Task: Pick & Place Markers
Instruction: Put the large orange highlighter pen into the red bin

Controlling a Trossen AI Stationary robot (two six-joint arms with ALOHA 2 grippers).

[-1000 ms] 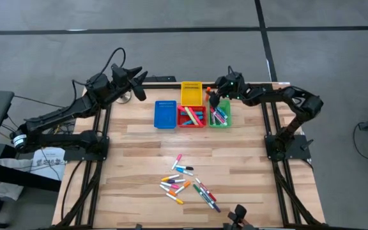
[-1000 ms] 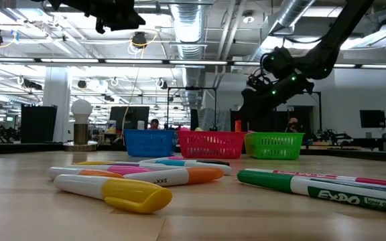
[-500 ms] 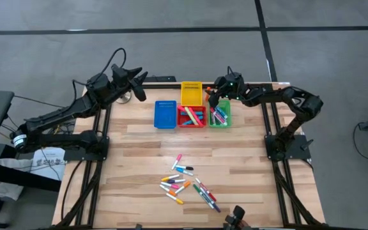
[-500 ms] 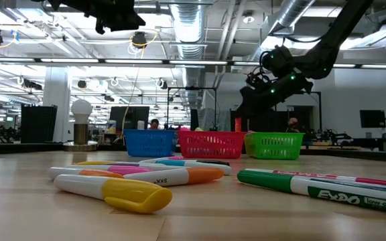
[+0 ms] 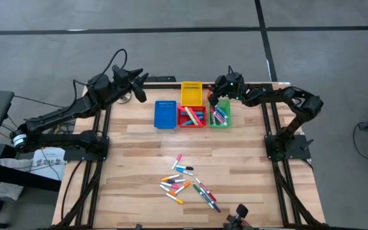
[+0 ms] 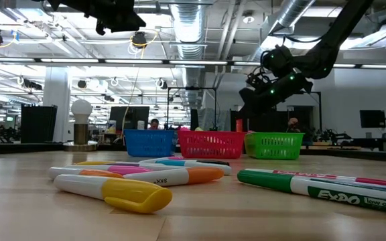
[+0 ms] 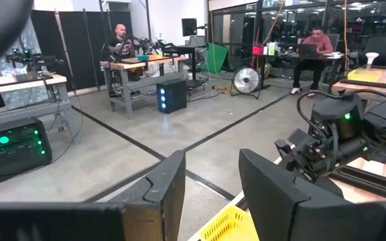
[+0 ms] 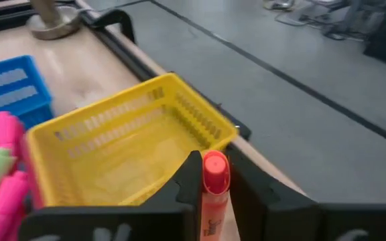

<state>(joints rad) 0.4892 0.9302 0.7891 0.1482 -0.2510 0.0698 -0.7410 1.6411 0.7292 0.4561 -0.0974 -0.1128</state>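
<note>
Several markers point(image 5: 187, 185) lie loose on the wooden table near its front edge, and show close up in the low view point(image 6: 146, 177). More markers lie in the red bin point(image 5: 191, 117) and the green bin point(image 5: 220, 115). My right gripper point(image 5: 212, 97) hangs above the bins at the far right. It is shut on an orange marker point(image 8: 214, 175), just short of the yellow bin point(image 8: 126, 147). My left gripper point(image 5: 139, 87) waits open and level above the table's far left corner, with nothing between its fingers point(image 7: 173, 191). My right gripper pinches the orange marker's barrel point(image 8: 213, 217) between its two fingers. The marker stands upright across the fingers, and its end point(image 8: 215, 167) sticks up between their tips. The fingers slant down toward the far left. The marker is not yet lifted.
A blue bin point(image 5: 165, 114) stands left of the red one, and the yellow bin point(image 5: 191, 93) behind it. A round metal foot point(image 8: 53, 23) stands at the far edge. People sit at desks point(image 7: 310, 47) in the room beyond.
My right gripper has shut on the orange marker while the arm stayed in place above the bins.
</note>
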